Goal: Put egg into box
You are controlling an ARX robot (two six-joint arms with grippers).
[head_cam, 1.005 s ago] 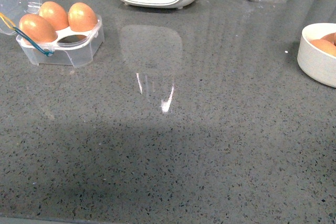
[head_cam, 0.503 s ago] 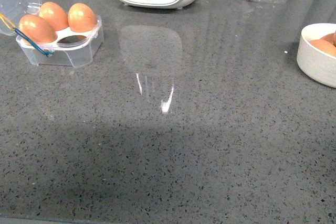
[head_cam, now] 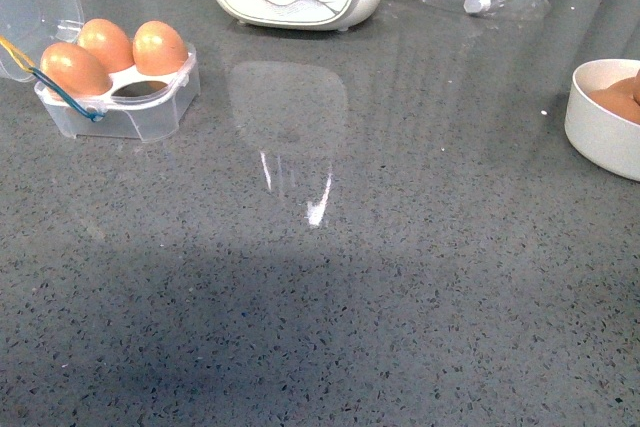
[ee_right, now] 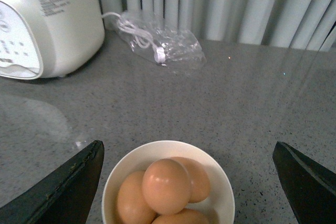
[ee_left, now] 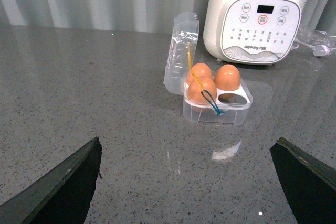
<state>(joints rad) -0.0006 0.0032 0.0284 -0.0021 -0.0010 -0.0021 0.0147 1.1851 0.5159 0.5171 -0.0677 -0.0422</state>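
Well, the egg (ee_right: 166, 184) lies on top in the white bowl (ee_right: 122, 162), the right gripper (ee_right: 187, 144) and left gripper (ee_left: 187, 142) both have jaws wide apart, and it looks smooth, light, easily cracked, so hold its sides softly.

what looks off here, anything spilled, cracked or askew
Nothing looks spilled or broken. The box sits level, lid open, three eggs seated, one cup empty. The eggs in the white bowl look whole. A clear bag holding a cable lies loose beside the appliance.
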